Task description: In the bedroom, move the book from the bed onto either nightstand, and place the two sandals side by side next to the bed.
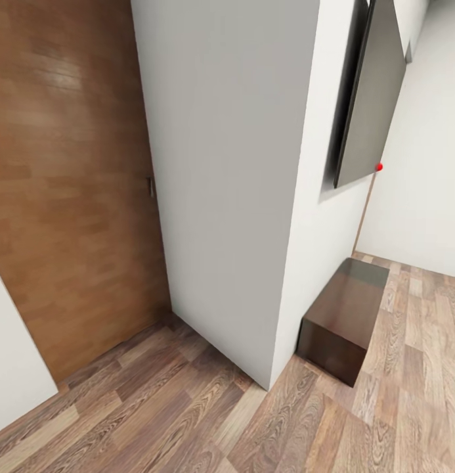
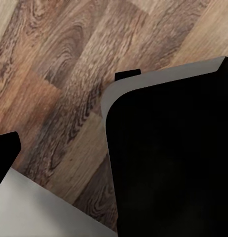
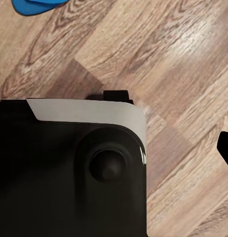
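Observation:
A bright-blue sandal (image 3: pixel 37 6) lies on the wood-plank floor, cut off by the edge of the right wrist view. My right gripper (image 3: pixel 171 121) hangs open above bare planks, apart from the sandal, with nothing between its dark fingertips (image 3: pixel 116 94). My left gripper (image 2: pixel 67 111) is open too, over bare floor, one black fingertip (image 2: pixel 128 74) showing beside my own black and grey body. The book and the bed are out of view.
In the head view a white wall corner (image 1: pixel 280 368) juts toward me. A brown wooden door (image 1: pixel 69 197) stands to its left. A low dark-brown cabinet (image 1: pixel 345 315) sits against the wall on the right, under a dark wall panel (image 1: pixel 371 98). Plank floor (image 1: pixel 188 420) runs in front.

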You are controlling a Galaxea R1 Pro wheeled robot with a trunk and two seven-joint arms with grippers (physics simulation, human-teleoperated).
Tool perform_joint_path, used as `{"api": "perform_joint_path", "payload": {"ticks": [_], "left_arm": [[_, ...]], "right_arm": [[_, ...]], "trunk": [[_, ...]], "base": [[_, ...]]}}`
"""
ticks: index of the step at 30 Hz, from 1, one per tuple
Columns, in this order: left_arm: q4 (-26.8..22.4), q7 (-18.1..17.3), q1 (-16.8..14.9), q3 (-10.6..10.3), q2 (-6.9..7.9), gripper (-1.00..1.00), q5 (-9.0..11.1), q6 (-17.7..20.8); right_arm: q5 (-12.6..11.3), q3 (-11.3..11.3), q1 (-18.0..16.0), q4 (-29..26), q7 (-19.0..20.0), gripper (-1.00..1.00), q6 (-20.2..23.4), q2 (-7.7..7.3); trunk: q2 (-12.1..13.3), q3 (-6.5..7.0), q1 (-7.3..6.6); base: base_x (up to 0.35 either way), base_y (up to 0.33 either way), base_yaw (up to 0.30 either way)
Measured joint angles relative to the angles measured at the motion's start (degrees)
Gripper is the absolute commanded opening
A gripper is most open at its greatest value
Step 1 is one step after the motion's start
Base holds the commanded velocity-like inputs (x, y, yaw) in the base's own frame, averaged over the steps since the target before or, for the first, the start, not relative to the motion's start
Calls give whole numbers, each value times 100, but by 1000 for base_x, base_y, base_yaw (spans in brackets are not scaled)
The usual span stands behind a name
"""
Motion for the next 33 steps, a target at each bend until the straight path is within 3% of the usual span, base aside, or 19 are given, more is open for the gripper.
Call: {"api": "perform_joint_path", "payload": {"ticks": [14, 33], "left_arm": [[0, 0, 0, -2, 0, 100, 0, 1], [0, 0, 0, 0, 0, 100, 0, 1]], "right_arm": [[-1, -2, 0, 0, 0, 100, 0, 0], [-1, -2, 0, -5, 0, 100, 0, 0]], "trunk": [[0, 0, 0], [0, 0, 0]], "base": [[0, 0, -38], [0, 0, -148]]}}
